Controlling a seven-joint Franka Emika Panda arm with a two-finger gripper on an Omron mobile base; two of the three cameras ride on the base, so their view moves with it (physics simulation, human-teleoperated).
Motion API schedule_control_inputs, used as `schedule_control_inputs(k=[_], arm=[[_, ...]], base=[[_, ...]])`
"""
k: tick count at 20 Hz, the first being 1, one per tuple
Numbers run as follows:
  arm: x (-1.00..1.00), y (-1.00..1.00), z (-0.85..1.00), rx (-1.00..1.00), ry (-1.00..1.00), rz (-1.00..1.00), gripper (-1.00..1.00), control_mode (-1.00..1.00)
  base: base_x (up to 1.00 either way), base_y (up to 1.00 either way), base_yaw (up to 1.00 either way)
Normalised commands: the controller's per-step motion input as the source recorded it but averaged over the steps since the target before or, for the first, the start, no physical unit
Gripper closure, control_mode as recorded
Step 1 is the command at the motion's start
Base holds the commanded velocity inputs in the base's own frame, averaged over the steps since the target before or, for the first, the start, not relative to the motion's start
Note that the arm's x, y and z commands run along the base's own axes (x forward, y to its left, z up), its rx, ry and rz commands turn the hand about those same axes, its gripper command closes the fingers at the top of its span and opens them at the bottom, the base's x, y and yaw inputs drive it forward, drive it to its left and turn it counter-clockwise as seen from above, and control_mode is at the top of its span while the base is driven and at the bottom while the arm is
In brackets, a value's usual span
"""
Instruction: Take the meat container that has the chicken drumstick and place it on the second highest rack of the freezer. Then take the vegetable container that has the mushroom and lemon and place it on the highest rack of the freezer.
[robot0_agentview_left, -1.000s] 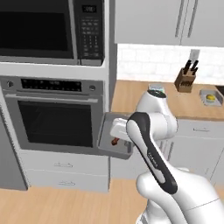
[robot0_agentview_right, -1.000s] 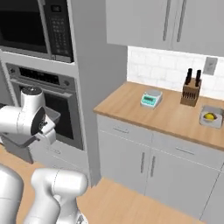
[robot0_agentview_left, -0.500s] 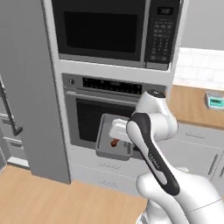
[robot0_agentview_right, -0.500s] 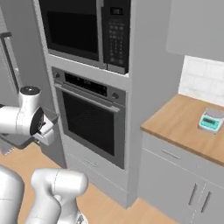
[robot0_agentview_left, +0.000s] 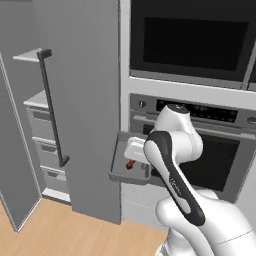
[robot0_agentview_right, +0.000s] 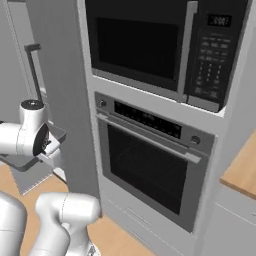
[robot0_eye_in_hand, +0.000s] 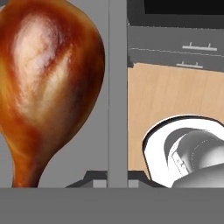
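The pincer (robot0_agentview_left: 136, 152) is pinched onto the near wall of the meat container (robot0_agentview_left: 121, 171), a shallow grey tray carried level in the air ahead of the wall oven (robot0_agentview_left: 220, 160), just beside the freezer's (robot0_agentview_left: 85, 110) open side. Gripping the rim rather than the contents looks deliberate: the tray can be slid flat onto a rack without the hand having to reach over the food, and keeping it level stops the chicken drumstick (robot0_agentview_left: 129, 164) from rolling about. In the hand view the tray wall (robot0_eye_in_hand: 117, 87) runs straight up from between the fingertips, so the grip straddles that thin edge.

The drumstick lies loose on the tray floor, close to the gripped wall. Its long axis runs along that wall: in the hand view the fat end (robot0_eye_in_hand: 48, 52) points away from the hand and the thin bone end tapers back toward the fingertips.

The freezer door with its long dark bar handle (robot0_agentview_left: 52, 107) stands swung open, and pale shelves (robot0_agentview_left: 35, 100) above grey drawers show inside. The tray is lower than those shelves and outside the cabinet, so by my judgement the carry is under way and the placing on the second highest rack is not yet done
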Motion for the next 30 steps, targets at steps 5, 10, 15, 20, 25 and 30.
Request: schedule_control_inputs(k=[5, 10, 15, 20, 25, 30], arm=[[0.0, 0.0, 0.0, 0.0, 0.0, 0.0, 1.0, 1.0], [0.0, 0.0, 0.0, 0.0, 0.0, 0.0, 1.0, 1.0], [0.0, 0.0, 0.0, 0.0, 0.0, 0.0, 1.0, 1.0], [0.0, 0.0, 0.0, 0.0, 0.0, 0.0, 1.0, 1.0], [0.0, 0.0, 0.0, 0.0, 0.0, 0.0, 1.0, 1.0], [0.0, 0.0, 0.0, 0.0, 0.0, 0.0, 1.0, 1.0]], base=[[0.62, 0.94, 0.02], [0.78, 0.62, 0.0], [0.57, 0.32, -0.05], [0.53, 0.38, -0.04], [0.5, 0.31, -0.07], [0.38, 0.11, -0.18]])
